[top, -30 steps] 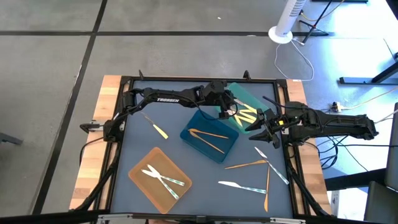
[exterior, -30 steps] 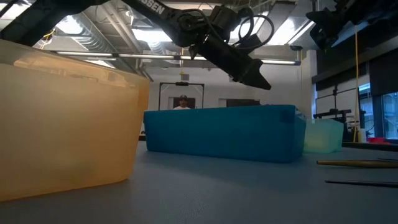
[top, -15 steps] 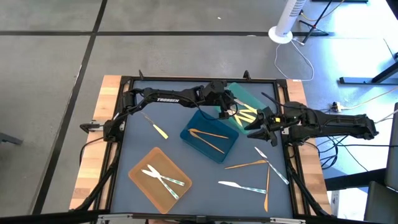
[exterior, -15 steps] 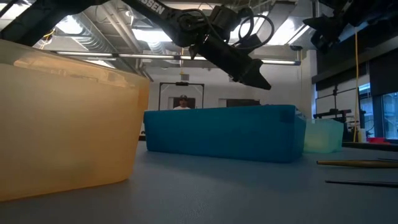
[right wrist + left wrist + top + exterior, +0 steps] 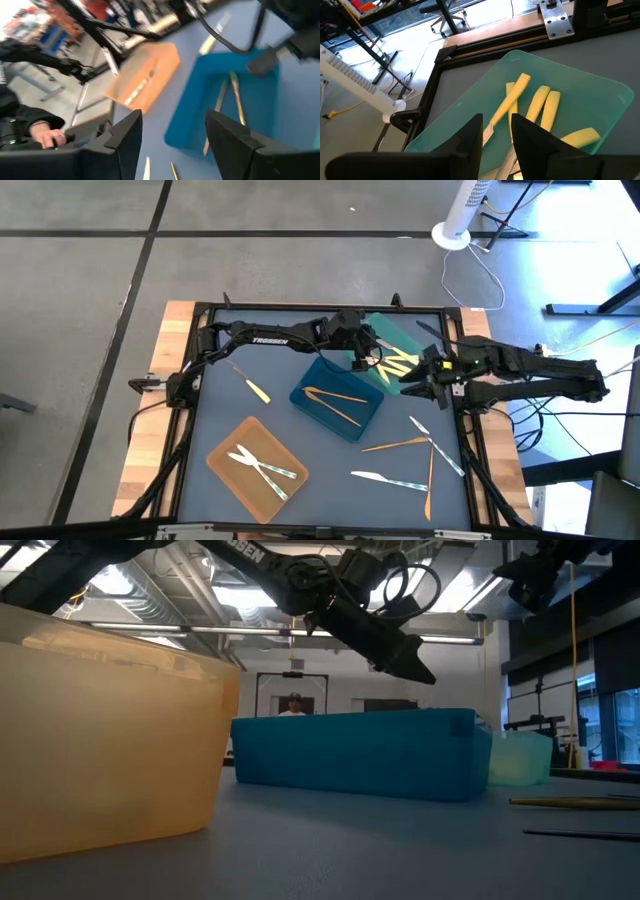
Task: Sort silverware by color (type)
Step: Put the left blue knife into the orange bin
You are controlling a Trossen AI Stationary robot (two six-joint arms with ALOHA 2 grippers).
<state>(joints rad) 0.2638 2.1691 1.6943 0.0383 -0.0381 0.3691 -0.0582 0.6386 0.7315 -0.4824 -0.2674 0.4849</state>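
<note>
Matte grey tabletop point(image 5: 230, 420); left gripper point(image 5: 496, 137) spread over translucent teal tray point(image 5: 600, 95) (yellow plastic cutlery point(image 5: 540, 105)); right gripper point(image 5: 172, 132) spread.

My counter point(image 5: 215, 420) carries three trays. Taking the blue tray point(image 5: 312, 408) as the landmark: the teal tray point(image 5: 383, 332) sits just beyond it toward the far right corner, and the orange tray point(image 5: 232, 444) lies nearer the front, to its left. Past the counter's far right corner, a white fan base point(image 5: 451, 235) stands on the floor. A person point(image 5: 293, 704) sits behind the blue tray.
</note>
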